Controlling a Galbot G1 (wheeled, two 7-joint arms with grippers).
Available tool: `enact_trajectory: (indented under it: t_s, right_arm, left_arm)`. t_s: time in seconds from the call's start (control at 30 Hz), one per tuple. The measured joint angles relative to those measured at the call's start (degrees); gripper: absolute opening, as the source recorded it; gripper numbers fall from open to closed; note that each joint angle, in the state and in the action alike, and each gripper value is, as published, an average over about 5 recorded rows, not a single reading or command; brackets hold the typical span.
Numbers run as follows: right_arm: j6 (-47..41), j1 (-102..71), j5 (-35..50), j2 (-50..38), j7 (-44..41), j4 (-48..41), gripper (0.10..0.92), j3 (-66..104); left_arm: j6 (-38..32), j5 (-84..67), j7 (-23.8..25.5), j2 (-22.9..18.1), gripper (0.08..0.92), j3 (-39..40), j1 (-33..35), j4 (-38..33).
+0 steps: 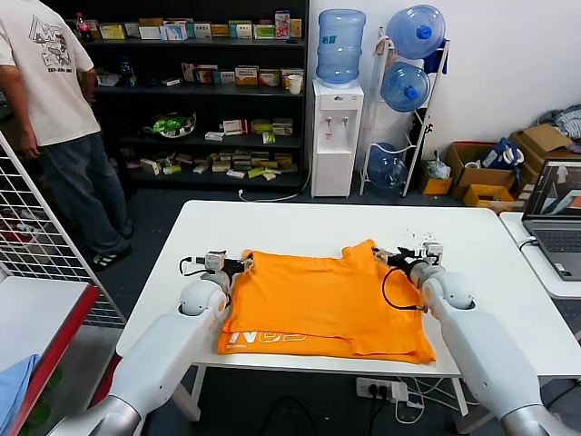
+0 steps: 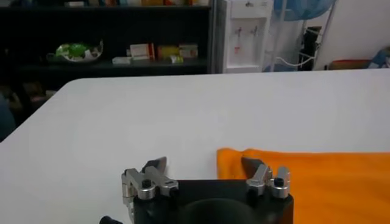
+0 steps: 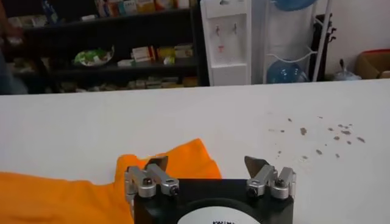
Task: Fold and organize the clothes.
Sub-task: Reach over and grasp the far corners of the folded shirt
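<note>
The bright orange T-shirt [image 1: 327, 304] lies flat on the white table [image 1: 300, 227], with white lettering near its front left edge. My left gripper [image 1: 238, 265] is open at the shirt's far left corner. In the left wrist view [image 2: 205, 164] one finger [image 2: 253, 165] sits over the orange edge [image 2: 317, 182], the other over bare table. My right gripper [image 1: 388, 258] is open at the shirt's far right corner. In the right wrist view [image 3: 206, 163] one finger [image 3: 157, 163] is over the orange corner [image 3: 183, 161].
A person [image 1: 54, 109] stands at the far left by dark shelves [image 1: 209, 91]. A water dispenser [image 1: 336, 136] stands behind the table. A laptop [image 1: 558, 218] sits on a side table at right. A wire rack [image 1: 36, 245] and a blue cloth [image 1: 14, 386] are at left.
</note>
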Motion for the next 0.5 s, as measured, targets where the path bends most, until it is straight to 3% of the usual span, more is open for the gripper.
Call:
enact_trajectory:
  t_s: [0.13, 0.5]
  right_arm:
    - [0.53, 1.11, -0.94, 1.58, -0.34, -2.88, 0.628, -0.03]
    - [1.09, 2.02, -1.79, 3.7, -0.26, -6.25, 0.316, 0.22]
  left_arm:
    - [-0.51, 0.63, 0.64, -0.44, 0.782, -0.04, -0.39, 1.63]
    - [-1.35, 1.23, 1.67, 0.04, 0.464, 0.13, 0.19, 1.85]
